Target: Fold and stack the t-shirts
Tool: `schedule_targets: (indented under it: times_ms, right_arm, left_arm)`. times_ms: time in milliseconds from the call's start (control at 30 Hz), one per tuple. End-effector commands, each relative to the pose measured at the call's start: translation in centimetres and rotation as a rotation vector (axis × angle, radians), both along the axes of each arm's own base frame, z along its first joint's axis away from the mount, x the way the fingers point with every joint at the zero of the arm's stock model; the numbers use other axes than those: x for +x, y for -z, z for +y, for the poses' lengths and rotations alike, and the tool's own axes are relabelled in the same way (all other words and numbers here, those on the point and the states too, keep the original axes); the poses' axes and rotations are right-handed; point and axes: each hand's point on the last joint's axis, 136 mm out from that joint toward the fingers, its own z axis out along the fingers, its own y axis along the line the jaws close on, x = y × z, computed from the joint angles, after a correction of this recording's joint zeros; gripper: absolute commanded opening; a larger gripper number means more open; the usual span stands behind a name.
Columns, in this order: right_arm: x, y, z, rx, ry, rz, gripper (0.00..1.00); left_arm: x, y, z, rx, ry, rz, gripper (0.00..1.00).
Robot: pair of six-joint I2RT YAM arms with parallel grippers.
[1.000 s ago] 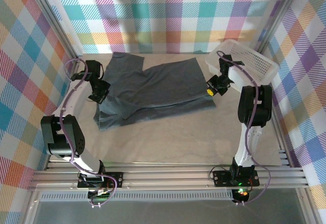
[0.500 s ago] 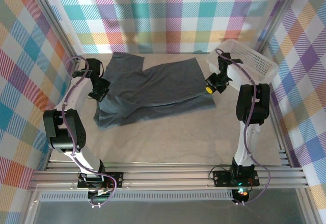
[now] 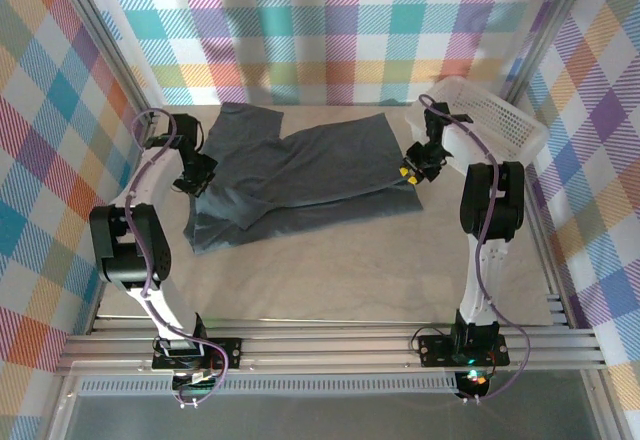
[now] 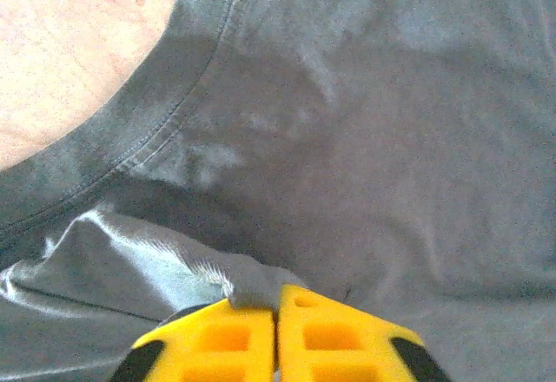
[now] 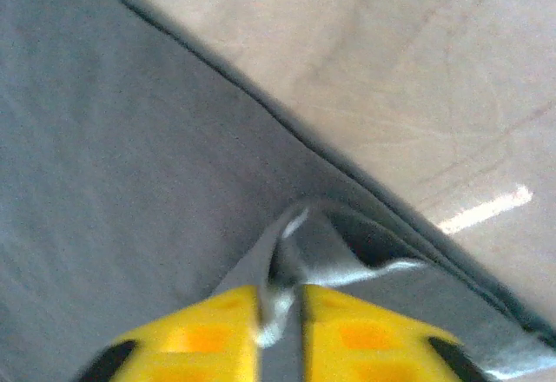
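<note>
Dark slate-grey t-shirt [image 3: 300, 175] lies partly folded on the tabletop [image 3: 350, 270], at the far-centre, left of the white lattice basket [image 3: 500, 120].

My left fingers [image 4: 217, 339] are closed together on a small raised ridge of cloth just below the neckband [image 4: 130, 139]. My right fingers [image 5: 200, 339] stand close together with a puckered fold of the shirt's right edge pinched between them.

Handling, as I judge it: light, limp knit with no stiffness. It will sag, drag and wrinkle wherever unsupported, and a thin pinch may slip. It is not fragile. The best holds are the stitched edges, neckband, shoulder seam or hem corners, taken at two well-separated points so the panel hangs flat.
</note>
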Motion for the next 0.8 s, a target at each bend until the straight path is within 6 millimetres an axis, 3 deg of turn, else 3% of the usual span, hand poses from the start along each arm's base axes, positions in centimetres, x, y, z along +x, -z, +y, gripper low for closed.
schedule_targets:
  times_ms: [0, 67, 167, 300, 400, 533, 633, 767]
  right_arm:
    - [1.1, -4.0, 0.2, -0.021, -0.04, -0.145, 0.36]
    - [0.8, -5.6, -0.2, -0.034, -0.046, -0.177, 0.43]
    - [-0.7, -7.0, -0.4, -0.044, -0.059, -0.188, 0.48]
    - [-4.0, -6.3, -0.4, -0.041, -0.076, -0.179, 0.48]
    - [-6.0, -4.5, -0.1, -0.031, -0.111, -0.161, 0.38]
    - [-7.1, -1.8, 1.2, -0.007, -0.181, -0.14, 0.24]
    - [-7.0, 0.1, 2.2, -0.004, -0.226, -0.11, 0.19]
    - [-6.4, 1.9, 2.8, -0.041, -0.264, -0.076, 0.18]
  left_arm:
    - [1.3, -3.0, 1.1, 0.033, 0.029, -0.089, 0.42]
    - [-0.1, -3.9, 1.4, 0.053, 0.029, -0.076, 0.47]
    - [-3.9, -4.2, 1.1, 0.04, -0.014, -0.057, 0.49]
    - [-9.8, -0.7, -0.7, -0.083, -0.088, 0.005, 0.42]
    - [-11.9, 2.5, -2.2, -0.18, -0.132, 0.037, 0.28]
    - [-11.7, 5.4, -2.3, -0.2, -0.17, 0.079, 0.23]
    - [-10.8, 7.2, -1.7, -0.173, -0.191, 0.124, 0.2]
    - [-9.4, 7.8, 0.3, -0.076, -0.223, 0.135, 0.19]
